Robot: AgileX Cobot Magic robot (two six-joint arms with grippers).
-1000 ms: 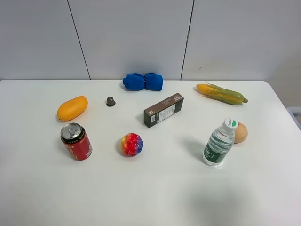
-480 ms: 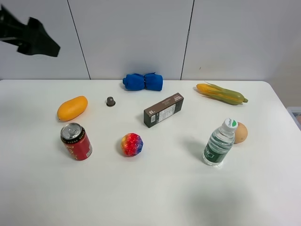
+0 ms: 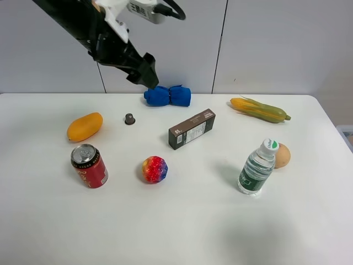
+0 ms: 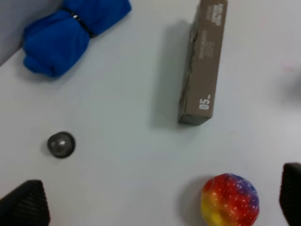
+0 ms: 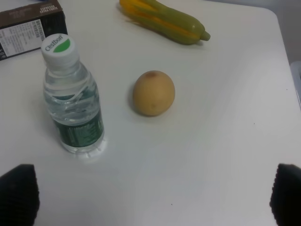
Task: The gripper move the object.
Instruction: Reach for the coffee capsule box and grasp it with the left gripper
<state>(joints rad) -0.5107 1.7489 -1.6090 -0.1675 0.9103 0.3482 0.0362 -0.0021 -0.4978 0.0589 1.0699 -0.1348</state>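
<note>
The dark brown carton (image 3: pixel 191 128) with a white label panel lies on its side near the middle of the white table (image 3: pixel 182 221). It also shows in the left wrist view (image 4: pixel 202 66) and at the edge of the right wrist view (image 5: pixel 28 28). My left gripper (image 3: pixel 143 70) hangs high over the back of the table, above the blue cloth, to the left of and behind the carton. Its fingertips (image 4: pixel 23 207) stand wide apart in the left wrist view, so the left gripper (image 4: pixel 158 200) is open and empty. My right gripper (image 5: pixel 152 195) is open and empty, near the water bottle.
A blue cloth (image 3: pixel 167 95), a small dark cap (image 3: pixel 129 118), a mango (image 3: pixel 84 126), a red can (image 3: pixel 89 165), a rainbow ball (image 3: pixel 154 169), a water bottle (image 3: pixel 257 167), a round tan fruit (image 3: pixel 282 155) and a corn cob (image 3: pixel 259 109) lie around the carton.
My left arm has swung in from the upper left to above the blue cloth. Nothing on the table has moved.
</note>
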